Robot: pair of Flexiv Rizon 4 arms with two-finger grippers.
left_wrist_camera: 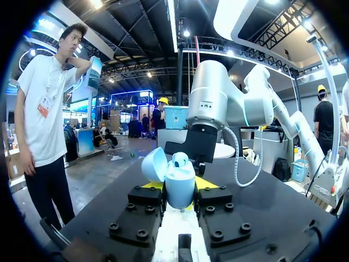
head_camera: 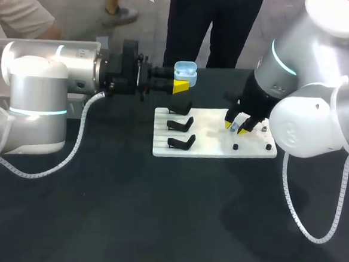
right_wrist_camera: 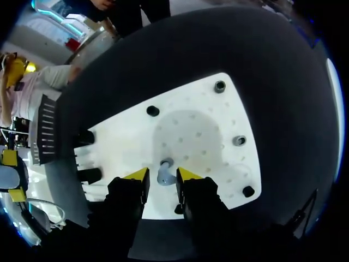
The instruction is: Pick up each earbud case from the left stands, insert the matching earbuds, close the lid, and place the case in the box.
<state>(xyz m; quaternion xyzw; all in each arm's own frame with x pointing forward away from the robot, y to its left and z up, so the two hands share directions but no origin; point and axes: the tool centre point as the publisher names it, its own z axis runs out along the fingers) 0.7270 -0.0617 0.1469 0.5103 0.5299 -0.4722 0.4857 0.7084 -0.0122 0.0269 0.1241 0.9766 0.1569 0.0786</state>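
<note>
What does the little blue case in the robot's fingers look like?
The earbud case is small, rounded and pale blue, like smooth shiny plastic. Its lid is swung open, and a round earbud seems to sit inside. It stands upright, held up off the dark table, pinched from two sides by the yellow-tipped fingers of the left gripper. Nothing else touches it.

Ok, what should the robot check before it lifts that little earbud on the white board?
1. Case held by the left gripper: ok.
2. Lid open: ok.
3. Earbud between the fingers of the right gripper: ok.
4. Fingers squeezing the earbud: ok.
5. Empty slot left in the case: cannot tell.
</note>
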